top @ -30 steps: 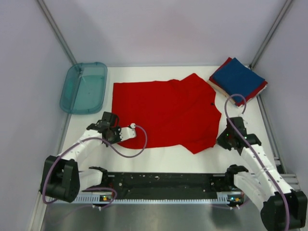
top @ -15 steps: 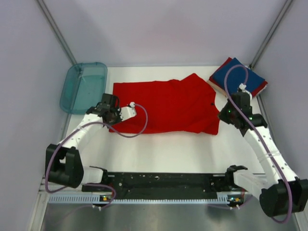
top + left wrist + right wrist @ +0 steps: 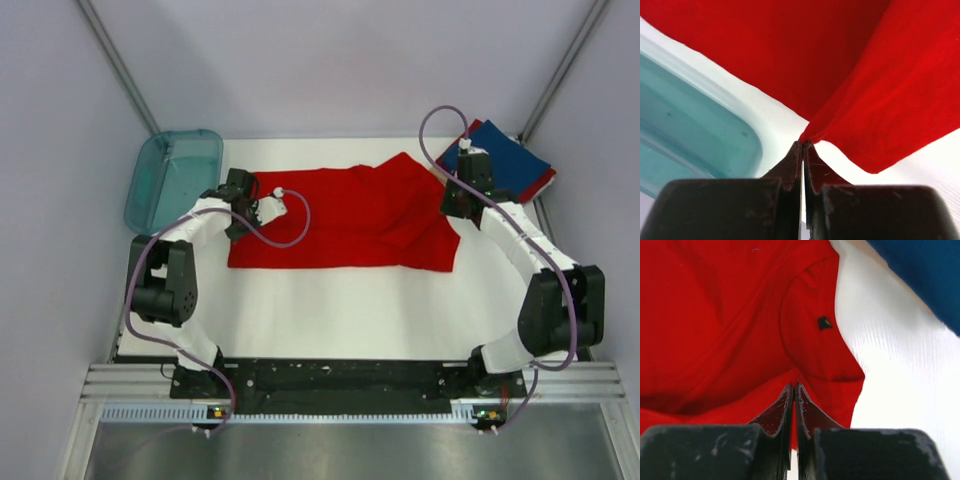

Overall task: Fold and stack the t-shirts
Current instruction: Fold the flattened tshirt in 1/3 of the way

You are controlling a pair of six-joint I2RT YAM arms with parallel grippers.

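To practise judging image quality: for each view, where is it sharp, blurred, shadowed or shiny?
Top external: even soft light, sharp throughout, hardly any shadow around the red t-shirt. Left wrist: the left gripper, close to the lens, is dark and soft; the teal tray hazy. Right wrist: the shirt's label crisp, the table streaked with sheen.

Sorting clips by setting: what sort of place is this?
Likely a robot lab cell: a white table boxed by plain walls, with left gripper and right gripper shut on a red t-shirt.
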